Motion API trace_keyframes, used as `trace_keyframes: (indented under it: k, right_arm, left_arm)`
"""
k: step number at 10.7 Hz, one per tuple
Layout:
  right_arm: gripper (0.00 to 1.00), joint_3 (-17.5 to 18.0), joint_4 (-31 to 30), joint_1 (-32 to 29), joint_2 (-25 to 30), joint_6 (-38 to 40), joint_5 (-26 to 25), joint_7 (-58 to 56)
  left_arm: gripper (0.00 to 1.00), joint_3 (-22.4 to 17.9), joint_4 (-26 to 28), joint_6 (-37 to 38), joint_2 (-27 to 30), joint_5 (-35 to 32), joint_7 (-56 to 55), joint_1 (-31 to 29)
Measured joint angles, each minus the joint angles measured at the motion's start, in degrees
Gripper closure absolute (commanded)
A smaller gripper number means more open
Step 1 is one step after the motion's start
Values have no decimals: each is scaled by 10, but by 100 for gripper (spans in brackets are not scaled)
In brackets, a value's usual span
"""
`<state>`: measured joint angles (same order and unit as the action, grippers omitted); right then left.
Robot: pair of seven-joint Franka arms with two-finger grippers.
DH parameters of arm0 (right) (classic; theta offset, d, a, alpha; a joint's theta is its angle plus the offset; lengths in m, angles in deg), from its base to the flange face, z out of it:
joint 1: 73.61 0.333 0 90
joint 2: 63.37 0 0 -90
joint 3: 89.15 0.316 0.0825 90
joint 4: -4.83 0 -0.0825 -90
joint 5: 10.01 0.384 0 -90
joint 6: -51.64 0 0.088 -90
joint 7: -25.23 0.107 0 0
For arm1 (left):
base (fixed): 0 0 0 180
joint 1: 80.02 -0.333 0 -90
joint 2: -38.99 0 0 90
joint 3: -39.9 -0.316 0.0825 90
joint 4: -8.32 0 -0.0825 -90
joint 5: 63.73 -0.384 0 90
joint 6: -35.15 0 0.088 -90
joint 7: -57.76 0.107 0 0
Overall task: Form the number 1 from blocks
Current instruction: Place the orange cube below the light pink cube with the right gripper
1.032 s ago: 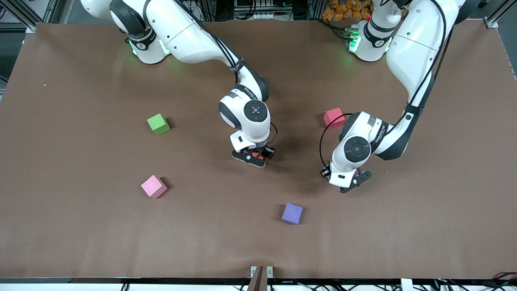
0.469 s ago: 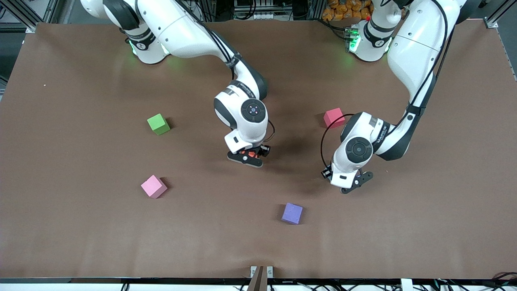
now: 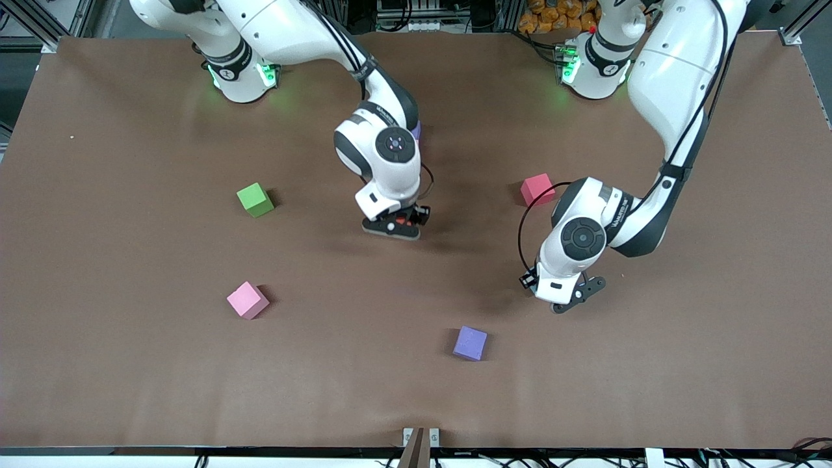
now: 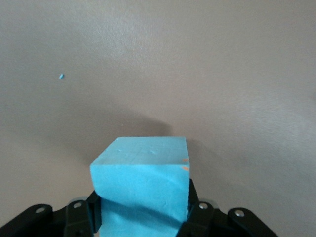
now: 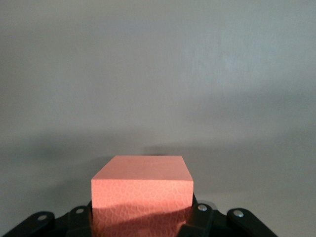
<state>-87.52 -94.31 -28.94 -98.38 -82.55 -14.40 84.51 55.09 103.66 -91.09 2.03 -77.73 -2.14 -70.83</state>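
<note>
Right gripper (image 3: pixel 398 229): you are seeing it clenching the small matte orange foam cube (image 5: pixel 141 190), hanging over bare brown table (image 3: pixel 130 377) at the frame's centre.
Left gripper (image 3: pixel 572 300): you are seeing it grasping the sky-blue foam cube (image 4: pixel 140 190) over the table, right of centre in the frame.
Loose blocks: you are looking at a green foam cube (image 3: pixel 255 199) at centre-left, a light pink foam cube (image 3: pixel 247 299) below it, a purple foam cube (image 3: pixel 470 342) at lower centre, and a deep pink-red foam cube (image 3: pixel 537 188) just beside the left arm's wrist.
Hidden block: a purple edge (image 3: pixel 416 130) is peeking out by the right arm's elbow.
</note>
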Motion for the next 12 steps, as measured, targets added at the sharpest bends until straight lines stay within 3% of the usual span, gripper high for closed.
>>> trace_keyframes:
  k: [3,12]
  right_arm:
    - [100,1,-87,29,14,-75,0,2]
    - [100,2,-135,53,48,-81,0,2]
  left_arm:
    - [100,17,25,29,46,0,14,0]
    - [100,100,74,58,76,19,10,2]
